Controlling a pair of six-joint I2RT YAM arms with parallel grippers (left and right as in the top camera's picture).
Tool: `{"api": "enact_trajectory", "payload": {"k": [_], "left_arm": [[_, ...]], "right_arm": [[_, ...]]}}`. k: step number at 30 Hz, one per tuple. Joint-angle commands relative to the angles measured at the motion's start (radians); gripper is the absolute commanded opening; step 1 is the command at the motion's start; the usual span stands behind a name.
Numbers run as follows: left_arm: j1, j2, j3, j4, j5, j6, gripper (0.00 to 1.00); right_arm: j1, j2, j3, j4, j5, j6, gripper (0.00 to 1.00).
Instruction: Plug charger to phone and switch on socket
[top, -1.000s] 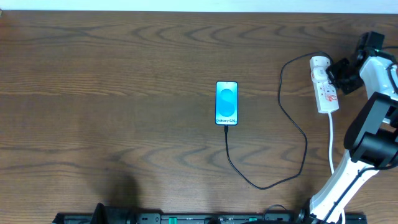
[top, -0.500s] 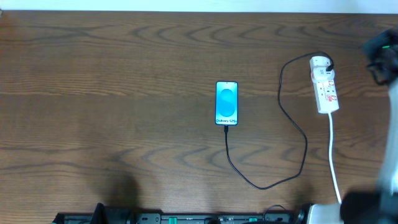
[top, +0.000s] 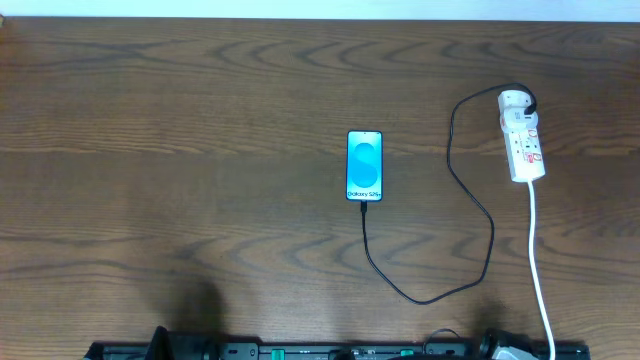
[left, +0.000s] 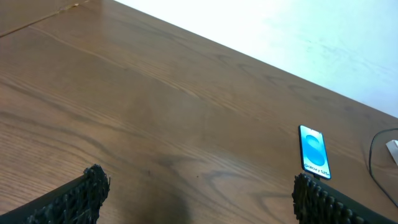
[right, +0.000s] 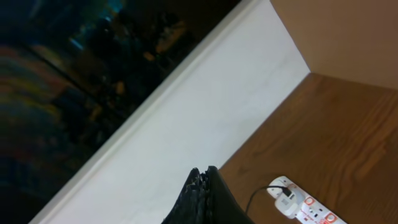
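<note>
Gone from the power strip (top: 523, 140), right gripper (right: 205, 171) sits pressed shut; left gripper (left: 199, 186) gapes wide toward the phone (top: 364, 166).

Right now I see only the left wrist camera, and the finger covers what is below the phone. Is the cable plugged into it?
Observer: Yes. From overhead, the black cable runs into the lower edge of the phone.
Operator: Where does the other end go?
Observer: To a white adapter sitting at the rounded end of the white power strip.
Operator: Is the right gripper near the strip?
Observer: No. In its own camera the right gripper is shut and empty, apart from the strip.
</note>
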Motion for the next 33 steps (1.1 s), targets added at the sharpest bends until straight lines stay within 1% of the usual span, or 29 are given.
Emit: {"api": "enact_trajectory", "payload": {"k": [1,9,18,20,23,25,29,33], "left_arm": [[0.005,-0.002,0.005,0.001,-0.005,0.016,0.96],[0.107,-0.002,0.005,0.001,-0.005,0.016,0.96],[0.109,-0.002,0.005,0.006,-0.002,0.011,0.96],[0.109,-0.002,-0.001,0.069,-0.002,0.008,0.96],[0.109,-0.002,-0.034,0.216,-0.002,0.001,0.96],[0.109,-0.002,-0.053,0.264,-0.002,0.001,0.96],[0.109,-0.002,-0.135,0.386,-0.002,0.001,0.96],[0.109,-0.002,-0.272,0.499,-0.001,0.001,0.96]], "right_arm": [[0.029,-0.055,-0.010,-0.010,-0.038,-0.019,0.01],[0.103,-0.096,-0.010,-0.026,-0.037,-0.020,0.01],[0.120,-0.097,-0.010,-0.024,-0.037,-0.020,0.01],[0.120,-0.096,-0.010,-0.024,-0.037,-0.020,0.02],[0.120,-0.097,-0.010,-0.024,-0.037,-0.020,0.02],[0.120,-0.097,-0.010,-0.024,-0.037,-0.019,0.02],[0.120,-0.097,-0.010,-0.021,-0.037,-0.020,0.03],[0.120,-0.097,-0.010,-0.021,-0.037,-0.020,0.03]]}}
